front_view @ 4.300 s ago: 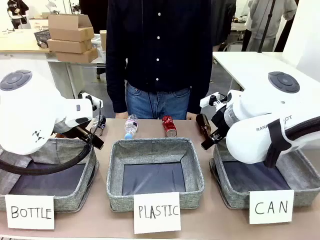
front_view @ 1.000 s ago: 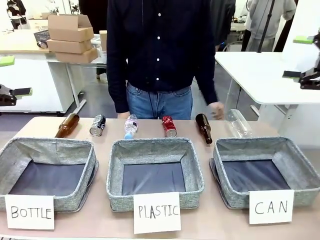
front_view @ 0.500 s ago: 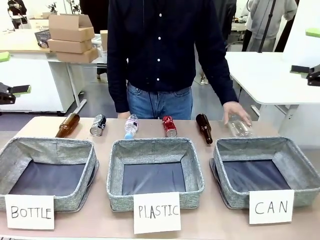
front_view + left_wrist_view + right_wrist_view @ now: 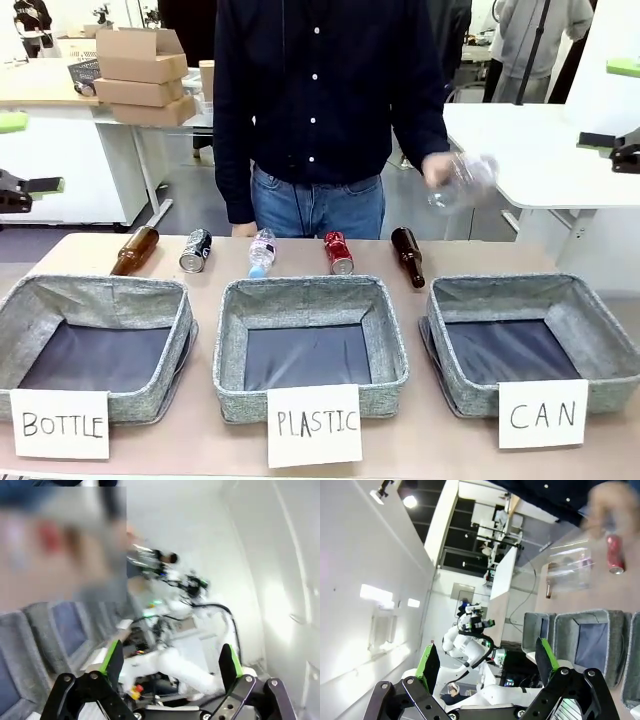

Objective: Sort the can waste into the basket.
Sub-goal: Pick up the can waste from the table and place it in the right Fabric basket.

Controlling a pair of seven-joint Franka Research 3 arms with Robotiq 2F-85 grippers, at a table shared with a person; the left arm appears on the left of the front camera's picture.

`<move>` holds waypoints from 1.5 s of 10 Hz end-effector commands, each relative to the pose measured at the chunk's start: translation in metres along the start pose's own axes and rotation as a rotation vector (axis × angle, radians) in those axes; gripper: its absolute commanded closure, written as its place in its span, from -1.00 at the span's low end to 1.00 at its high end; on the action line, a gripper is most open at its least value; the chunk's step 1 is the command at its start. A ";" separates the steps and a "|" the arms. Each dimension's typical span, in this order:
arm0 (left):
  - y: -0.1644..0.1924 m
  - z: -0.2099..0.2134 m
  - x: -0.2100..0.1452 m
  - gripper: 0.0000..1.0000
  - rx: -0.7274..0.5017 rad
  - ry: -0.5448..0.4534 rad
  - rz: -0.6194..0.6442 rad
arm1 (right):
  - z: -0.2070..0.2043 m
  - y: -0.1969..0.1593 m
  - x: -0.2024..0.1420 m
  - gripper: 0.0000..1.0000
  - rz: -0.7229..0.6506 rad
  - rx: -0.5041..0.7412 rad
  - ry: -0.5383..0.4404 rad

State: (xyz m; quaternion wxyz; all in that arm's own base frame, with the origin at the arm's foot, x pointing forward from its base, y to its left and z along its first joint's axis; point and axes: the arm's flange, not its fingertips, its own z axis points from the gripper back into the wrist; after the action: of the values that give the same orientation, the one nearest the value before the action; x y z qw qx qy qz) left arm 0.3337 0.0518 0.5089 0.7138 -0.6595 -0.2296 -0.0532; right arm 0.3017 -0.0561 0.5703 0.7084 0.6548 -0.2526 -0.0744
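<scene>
Two cans lie on their sides at the table's far edge: a red can (image 4: pixel 338 252) (image 4: pixel 614 555) in the middle and a dark can (image 4: pixel 195 250) with white print to the left. The grey basket (image 4: pixel 500 286) behind the "CAN" sign (image 4: pixel 542 412) stands at the right with nothing in it. My left gripper (image 4: pixel 25 153) (image 4: pixel 170 660) hangs open at the far left, clear of the table. My right gripper (image 4: pixel 612 103) (image 4: pixel 486 660) is held high at the far right, also open with nothing between its fingers.
The person's hand holds a clear plastic bottle (image 4: pixel 462 182) (image 4: pixel 570 570) in the air above the table's right end. Brown bottles (image 4: pixel 135 250) (image 4: pixel 408 256) and a small water bottle (image 4: pixel 262 252) lie in the row with the cans. Baskets signed "PLASTIC" (image 4: pixel 312 292) and "BOTTLE" (image 4: pixel 100 290) stand to the left.
Both arms have drawn back from over the baskets to the sides. The person's hand reached down, took the clear plastic bottle off the table and lifted it.
</scene>
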 end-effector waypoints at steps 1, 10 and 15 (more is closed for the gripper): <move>0.011 -0.048 0.063 -1.00 0.475 -0.011 0.024 | -0.004 0.000 0.004 -1.00 0.028 0.028 -0.009; 0.143 -0.157 0.154 -1.00 0.967 0.272 -0.031 | -0.004 0.000 0.004 -1.00 0.028 0.028 -0.009; 0.178 -0.216 0.186 -1.00 1.243 0.529 -0.193 | -0.004 0.000 0.004 -1.00 0.028 0.028 -0.009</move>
State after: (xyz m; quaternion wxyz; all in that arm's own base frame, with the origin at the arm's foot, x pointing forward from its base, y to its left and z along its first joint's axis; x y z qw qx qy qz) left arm 0.5900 -0.0829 0.4191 0.9772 -0.1355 -0.1088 -0.1218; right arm 0.3023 -0.0569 0.5692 0.7078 0.6555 -0.2528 -0.0738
